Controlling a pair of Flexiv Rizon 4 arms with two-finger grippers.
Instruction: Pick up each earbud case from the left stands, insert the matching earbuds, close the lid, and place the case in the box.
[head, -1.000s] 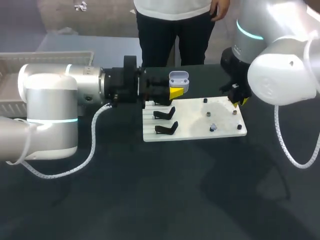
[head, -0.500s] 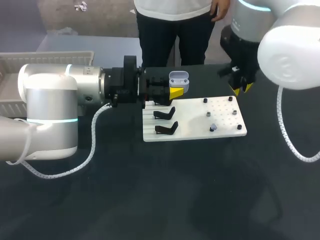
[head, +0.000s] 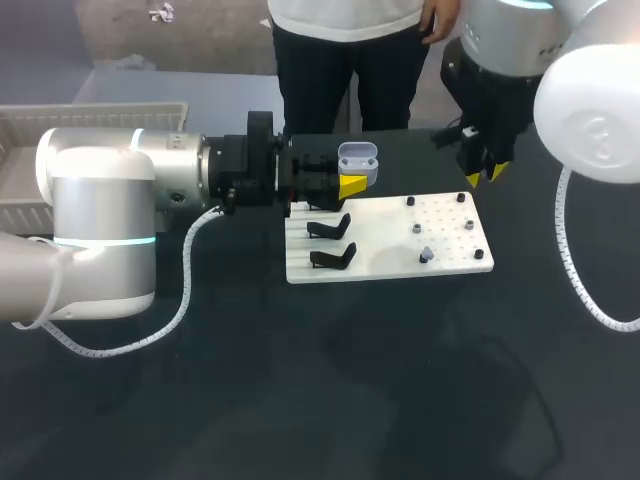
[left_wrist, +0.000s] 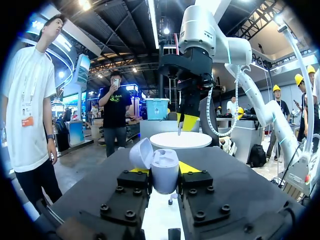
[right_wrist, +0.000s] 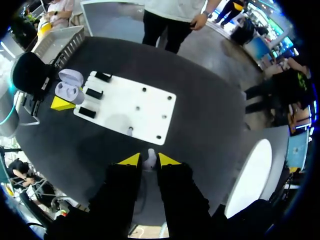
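An open white earbud case (head: 357, 160) is held off the table, lid up, with my left gripper (head: 352, 184) shut on it from both sides. In the left wrist view the case (left_wrist: 165, 176) sits between the yellow tips with its lid (left_wrist: 141, 152) tipped back. My right gripper (head: 485, 176) hangs above the back right corner of the white board (head: 385, 262). In the right wrist view it (right_wrist: 149, 161) is shut on a small white earbud (right_wrist: 149, 156), high over the table. Another earbud (head: 426, 254) rests on the board.
Three black stands (head: 328, 228) (head: 333, 258) sit on the board's left part, and several dark pegs dot its right part. A white basket (head: 60, 120) stands at the table's back left. Dark table surface lies in front of the board.
My right arm has lifted up and back from the board's right edge, gripper still shut. The left arm and the case have stayed where they were.
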